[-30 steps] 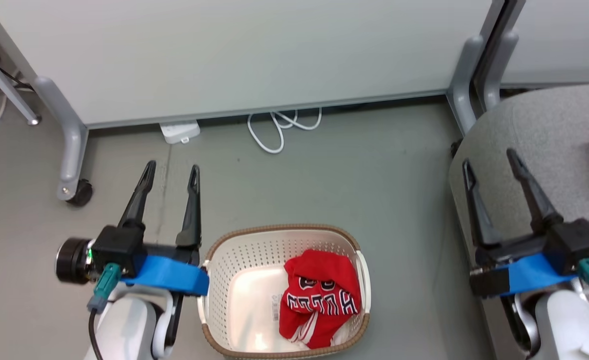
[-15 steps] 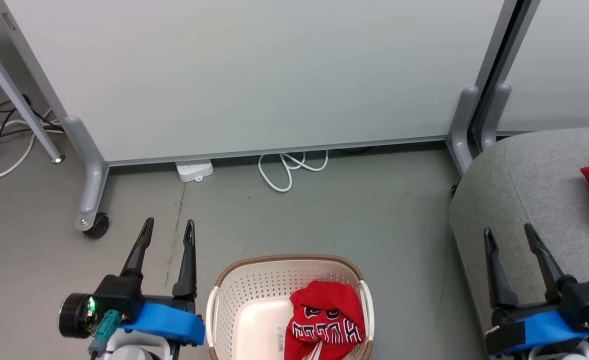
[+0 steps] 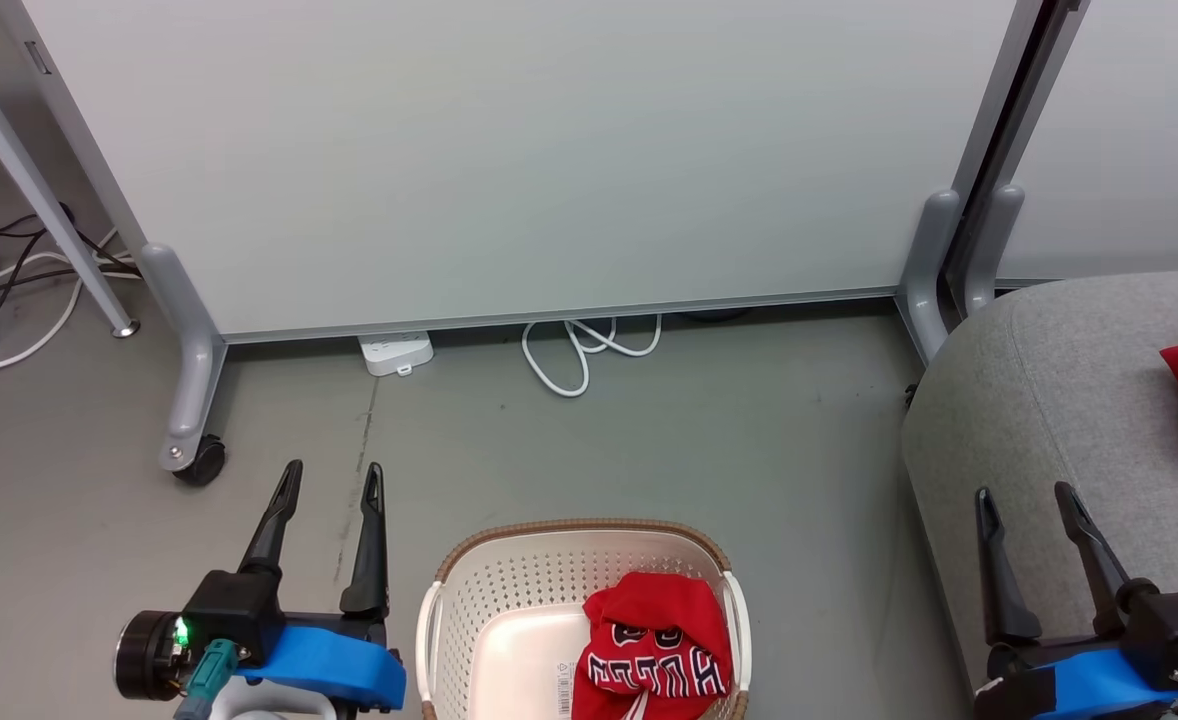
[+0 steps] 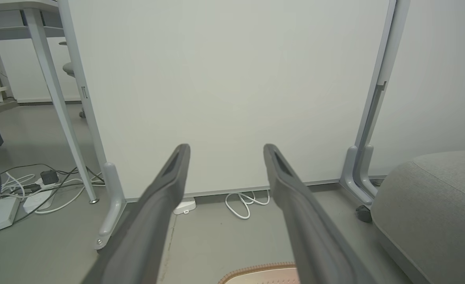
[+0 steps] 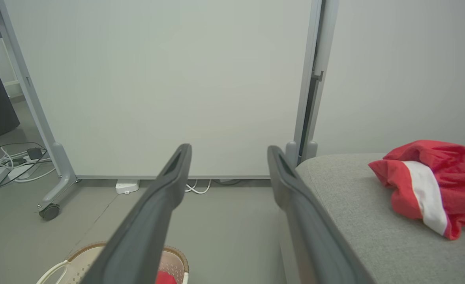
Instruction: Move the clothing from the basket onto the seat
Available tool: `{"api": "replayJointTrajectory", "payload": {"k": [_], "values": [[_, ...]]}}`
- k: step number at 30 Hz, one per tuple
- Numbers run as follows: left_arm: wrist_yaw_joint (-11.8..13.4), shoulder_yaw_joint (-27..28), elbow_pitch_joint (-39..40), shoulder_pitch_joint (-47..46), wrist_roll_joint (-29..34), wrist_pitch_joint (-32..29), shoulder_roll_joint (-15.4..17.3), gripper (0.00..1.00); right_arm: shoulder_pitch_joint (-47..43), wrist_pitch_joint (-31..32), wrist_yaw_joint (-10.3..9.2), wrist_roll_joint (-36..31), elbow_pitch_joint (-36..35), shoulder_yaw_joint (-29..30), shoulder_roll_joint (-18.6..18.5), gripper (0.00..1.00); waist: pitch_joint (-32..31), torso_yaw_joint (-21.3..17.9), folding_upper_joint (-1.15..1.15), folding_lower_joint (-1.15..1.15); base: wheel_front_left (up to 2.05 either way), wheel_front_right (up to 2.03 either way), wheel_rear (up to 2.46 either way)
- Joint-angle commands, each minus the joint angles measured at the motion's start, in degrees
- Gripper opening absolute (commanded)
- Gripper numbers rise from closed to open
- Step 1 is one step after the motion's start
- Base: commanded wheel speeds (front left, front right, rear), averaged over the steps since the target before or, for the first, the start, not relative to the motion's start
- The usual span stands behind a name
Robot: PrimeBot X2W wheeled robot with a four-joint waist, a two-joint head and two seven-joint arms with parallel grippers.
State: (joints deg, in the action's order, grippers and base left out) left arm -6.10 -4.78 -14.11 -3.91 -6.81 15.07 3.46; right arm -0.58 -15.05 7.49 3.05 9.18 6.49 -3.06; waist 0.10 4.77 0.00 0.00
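From where I stand, the cream perforated plastic laundry basket [image 3: 509,590] with its brown woven-look rim sits on the grey floor [image 3: 729,450] right in front of the robot, between its two arms. The red jersey with black-and-white block lettering [image 3: 659,645] lies bunched against the basket's right wall, not yet moved. The other piece, a plain red garment with a white stripe band [image 5: 434,185], lies crumpled on the large grey fabric-upholstered seat [image 3: 1029,400] off to the robot's right. The left end effector [image 3: 335,468] hangs over bare floor just left of the basket, its fingers spread and empty. The right end effector [image 3: 1022,490] hovers over the seat's near rounded corner, likewise released with nothing between its fingers. What worries me is the jersey's loose heap: a shallow pinch may catch only one fold, so the rest trails, snags the rim and drags or tips the light basket. A fingertip pressed too deep could also catch in the perforations. The basket lies at the bottom edge of the head view (partly cut off), so any reach there is poorly seen. Dropped too close to that rounded corner, the jersey might slide to the floor. The looped white cable [image 3: 589,350] by the pale partition panel [image 3: 549,150] lies well apart from all this.
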Motion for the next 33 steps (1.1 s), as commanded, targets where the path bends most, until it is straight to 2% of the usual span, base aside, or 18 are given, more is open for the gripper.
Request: {"api": "replayJointTrajectory", "payload": {"k": [1, 18, 25, 33], "values": [[-0.31, 0.28, -0.09, 0.1, 0.31, 0.15, -0.1, 1.0, -0.8, -0.2, 0.01, 0.33, 0.11, 0.0, 0.2, 1.0, -0.05, -0.02, 0.0, 0.0, 0.0, 0.0, 0.0], [-1.24, -1.52, -2.28, -4.19, 0.15, 0.15, -0.45, 1.0, 1.67, -0.2, 0.01, 0.64, 0.16, -1.47, 0.21, 1.0, 1.77, -1.4, 0.0, 0.0, 0.0, 0.0, 0.0], [-1.55, -5.35, -7.24, -11.07, -0.54, 0.14, 1.07, 1.0, 5.99, -0.2, 0.01, 0.22, -0.86, -3.15, 0.2, 1.0, 7.3, -4.09, 0.0, 0.0, 0.0, 0.0, 0.0], [-1.37, -14.2, -15.56, -20.58, -3.7, 0.15, 4.32, 1.0, 13.09, -0.19, 0.01, 0.33, -2.37, -5.51, 0.19, 1.0, 16.71, -7.91, 0.0, 0.0, 0.0, 0.0, 0.0]]}}
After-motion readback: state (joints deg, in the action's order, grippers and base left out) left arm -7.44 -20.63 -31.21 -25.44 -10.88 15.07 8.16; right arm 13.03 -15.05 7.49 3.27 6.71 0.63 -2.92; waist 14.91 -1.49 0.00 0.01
